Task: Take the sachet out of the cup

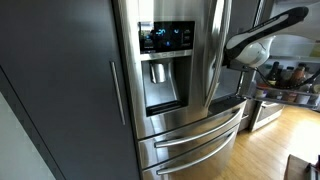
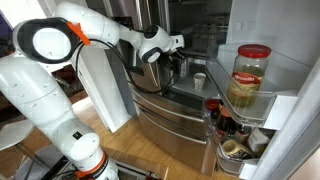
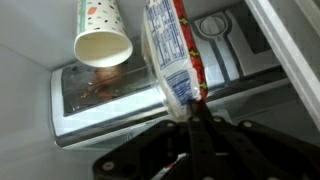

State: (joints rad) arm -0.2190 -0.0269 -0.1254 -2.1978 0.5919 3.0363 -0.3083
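Standing by the open fridge (image 1: 185, 120), I can see one robot arm (image 2: 105, 30) reaching from the room into the compartment. In both exterior views its far end is lost among the shelves.

The wrist view shows what matters. There is one sachet (image 3: 170, 50), white with blue print and a red strip down one side. It is out of the cup and held up in the air, with the jaws of the one gripper (image 3: 193, 115) pinched together on its upper end. There is also one paper cup (image 3: 103, 35), pale with small coloured specks, its open mouth turned toward the camera. It is standing upright. The cup is on the fridge floor, in front of the drawer. The sachet hangs just beside it, with a thin gap between them. The gripper's dark body covers part of the view.

In an exterior view, the door shelf (image 2: 250, 108) holds one large jar (image 2: 252, 72) with a red lid. The bin below it holds several small bottles, too crowded to count. Another exterior view shows one dispenser panel (image 1: 162, 60) on the closed door and two drawer handles (image 1: 195, 137) beneath it.
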